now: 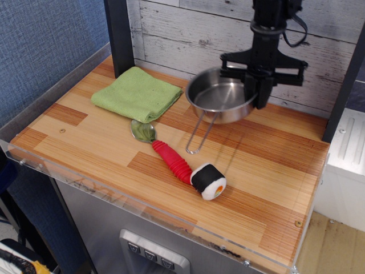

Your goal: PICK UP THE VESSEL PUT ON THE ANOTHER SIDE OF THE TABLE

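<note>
The vessel (pixel 218 97) is a shallow round steel pan with a long wire loop handle that hangs down toward the front. It is held tilted in the air above the back middle of the striped wood table (pixel 268 165). My black gripper (pixel 258 91) comes down from above and is shut on the pan's right rim.
A folded green cloth (pixel 136 93) lies at the back left. A metal spoon with a red ribbed handle (pixel 165 152) lies in the middle, with a sushi-roll toy (pixel 208 181) at its end. A black post (pixel 118 34) stands at the back left. A white plank wall is behind.
</note>
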You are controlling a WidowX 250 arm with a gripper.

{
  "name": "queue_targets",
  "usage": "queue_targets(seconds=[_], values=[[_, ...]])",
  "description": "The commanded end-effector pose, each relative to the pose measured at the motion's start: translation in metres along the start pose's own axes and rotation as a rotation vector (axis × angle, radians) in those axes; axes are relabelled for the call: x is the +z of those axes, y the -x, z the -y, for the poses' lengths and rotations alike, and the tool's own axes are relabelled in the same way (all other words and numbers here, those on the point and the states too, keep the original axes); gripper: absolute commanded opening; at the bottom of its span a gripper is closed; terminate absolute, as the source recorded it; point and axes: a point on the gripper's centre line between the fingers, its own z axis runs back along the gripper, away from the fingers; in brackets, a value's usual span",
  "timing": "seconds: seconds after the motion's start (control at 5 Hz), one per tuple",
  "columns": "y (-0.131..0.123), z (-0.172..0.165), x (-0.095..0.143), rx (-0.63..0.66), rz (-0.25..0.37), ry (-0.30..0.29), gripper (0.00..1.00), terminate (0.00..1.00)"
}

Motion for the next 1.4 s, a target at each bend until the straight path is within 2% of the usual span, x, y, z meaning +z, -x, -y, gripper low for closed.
queue_targets(seconds=[0.0,0.4,0.6,1.2], values=[[0.015,0.014,-0.003,-0.052,0.041,0.084,0.00,0.00],[0.021,0.017,-0.019,-0.079,0.027,0.051,0.00,0.00],[0.020,0.014,-0.021,-0.071,0.007,0.016,1.00,0.00],[0.022,0.007,-0.018,-0.053,0.028,-0.022,1.00,0.00]])
